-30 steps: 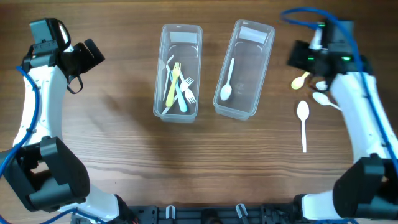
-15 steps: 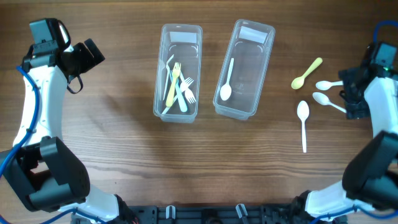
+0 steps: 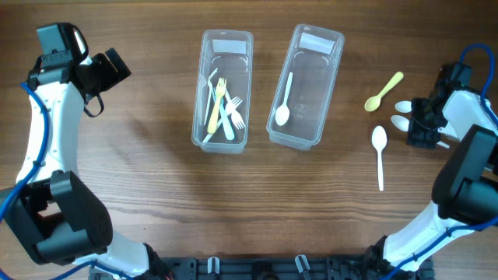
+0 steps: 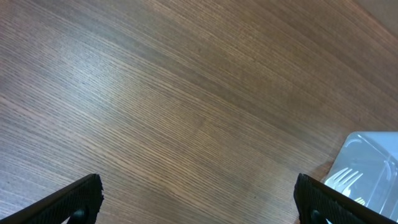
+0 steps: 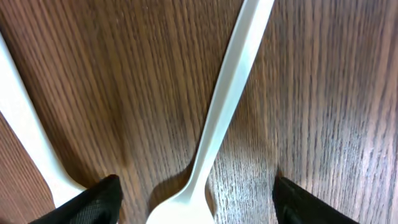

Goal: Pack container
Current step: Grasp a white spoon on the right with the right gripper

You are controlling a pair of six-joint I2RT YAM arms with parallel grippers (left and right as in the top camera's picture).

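Observation:
Two clear containers stand at mid table. The left container [image 3: 222, 89] holds several forks [image 3: 222, 109]; its corner shows in the left wrist view [image 4: 367, 168]. The right container [image 3: 306, 85] holds one white spoon [image 3: 283, 105]. A yellow spoon [image 3: 384, 92] and three white spoons [image 3: 379, 152] lie loose at the right. My right gripper [image 3: 424, 124] is open and low over two of them; a white spoon [image 5: 221, 118] lies between its fingers [image 5: 196, 202], and another spoon's handle [image 5: 28, 137] lies to its left. My left gripper [image 3: 109, 68] is open and empty at the far left [image 4: 199, 202].
The table is bare brown wood [image 3: 156, 202]. A blue cable [image 3: 482, 54] loops above the right arm near the table's right edge. The left arm's base stands at the front left [image 3: 54, 218].
My right arm has swung from beside the right container out to the right edge, then settled low over the loose white spoons. The left arm has not moved.

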